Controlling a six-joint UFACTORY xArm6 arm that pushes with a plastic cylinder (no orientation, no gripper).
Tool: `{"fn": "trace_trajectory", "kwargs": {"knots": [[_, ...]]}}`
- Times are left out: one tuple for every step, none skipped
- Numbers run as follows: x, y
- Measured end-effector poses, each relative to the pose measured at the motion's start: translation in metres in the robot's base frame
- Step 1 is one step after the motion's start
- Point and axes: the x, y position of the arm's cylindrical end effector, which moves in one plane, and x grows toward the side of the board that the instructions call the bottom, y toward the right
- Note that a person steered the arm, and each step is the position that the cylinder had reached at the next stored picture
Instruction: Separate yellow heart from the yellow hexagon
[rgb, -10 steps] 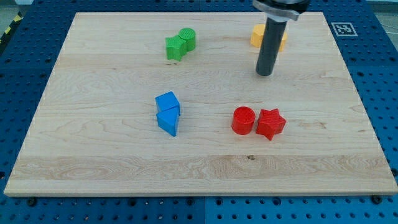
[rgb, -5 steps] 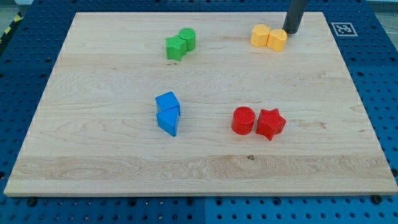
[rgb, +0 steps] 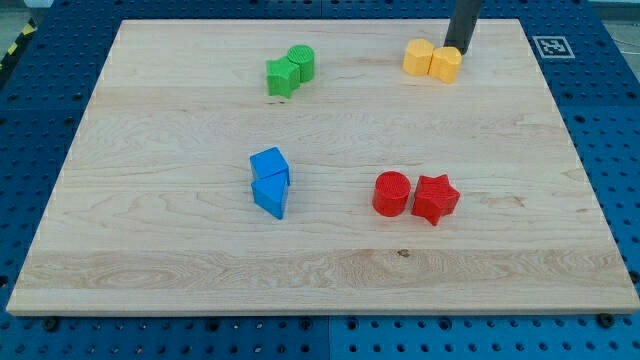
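Note:
Two yellow blocks touch side by side near the view's top right of the wooden board (rgb: 320, 255). The left one looks like the yellow hexagon (rgb: 418, 57); the right one looks like the yellow heart (rgb: 446, 63). My tip (rgb: 457, 50) is just above and slightly right of the heart in the view, at or very near its far edge. The rod rises out of the view's top.
A green star (rgb: 282, 76) and a green cylinder (rgb: 301, 61) touch at the top left of centre. Two blue blocks (rgb: 270, 181) sit together mid-board. A red cylinder (rgb: 391, 193) and a red star (rgb: 435, 198) sit together at right of centre.
My tip moved from below the yellow pair up past their right side, then slightly left toward the heart. No block has visibly moved.

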Motion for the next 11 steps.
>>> {"fn": "trace_trajectory", "kwargs": {"knots": [[0.010, 0.000], [0.011, -0.001], [0.034, -0.001], [0.040, -0.001], [0.050, 0.017], [0.051, -0.008], [0.051, -0.029], [0.058, -0.052], [0.058, -0.071], [0.058, -0.073], [0.058, -0.075]]}}
